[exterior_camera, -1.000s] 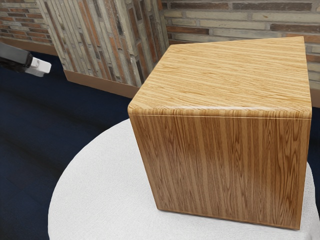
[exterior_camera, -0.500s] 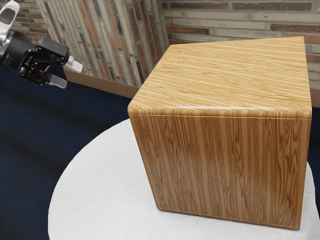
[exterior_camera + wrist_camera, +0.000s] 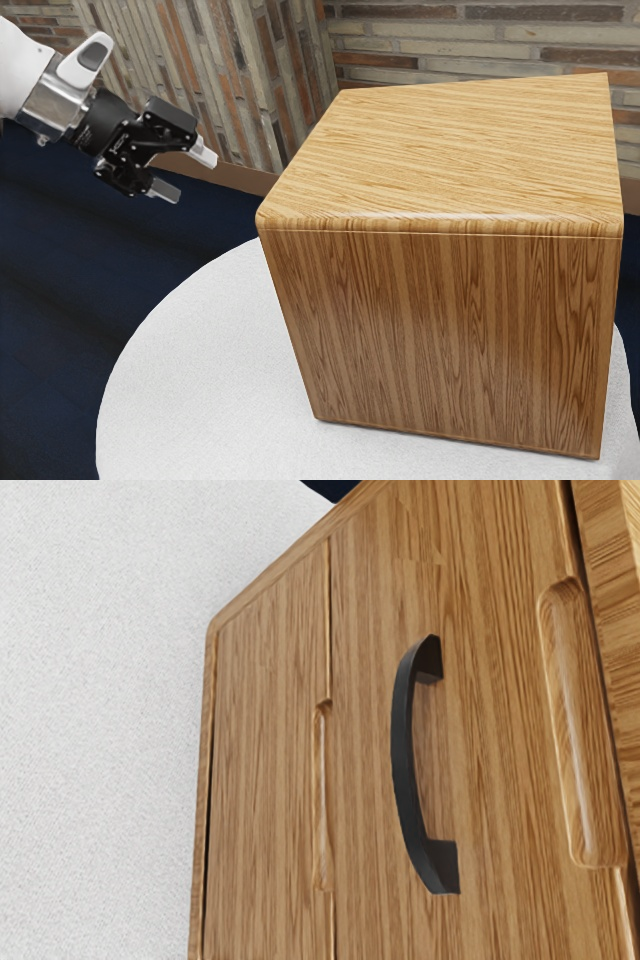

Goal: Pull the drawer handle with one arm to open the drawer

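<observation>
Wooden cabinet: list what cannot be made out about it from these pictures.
1. Exterior view: the wooden cabinet faces its front away from the camera, so its own body hides the black handle.
2. Wrist view: the picture's edges cut off the cabinet's front, so its full layout stays unknown.
3. Either view: how far the gripper stands from the black handle cannot be judged.

Checked for text, labels, brands, numbers, signs. None legible on the light-oak wooden cabinet [image 3: 440,250], curved black drawer handle [image 3: 403,750], white round table [image 3: 200,400] or brick wall [image 3: 450,40].
</observation>
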`<act>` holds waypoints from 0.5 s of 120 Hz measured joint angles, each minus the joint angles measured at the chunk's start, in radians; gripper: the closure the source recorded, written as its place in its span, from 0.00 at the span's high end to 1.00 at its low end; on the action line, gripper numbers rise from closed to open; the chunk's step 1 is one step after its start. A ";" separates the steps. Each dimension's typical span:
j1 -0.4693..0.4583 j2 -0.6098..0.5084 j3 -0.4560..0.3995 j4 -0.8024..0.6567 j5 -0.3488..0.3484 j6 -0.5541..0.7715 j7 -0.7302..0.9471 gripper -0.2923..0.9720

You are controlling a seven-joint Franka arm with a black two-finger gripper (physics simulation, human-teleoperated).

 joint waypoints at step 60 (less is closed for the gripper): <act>-0.046 -0.003 0.106 -0.021 -0.152 0.210 -0.044 0.75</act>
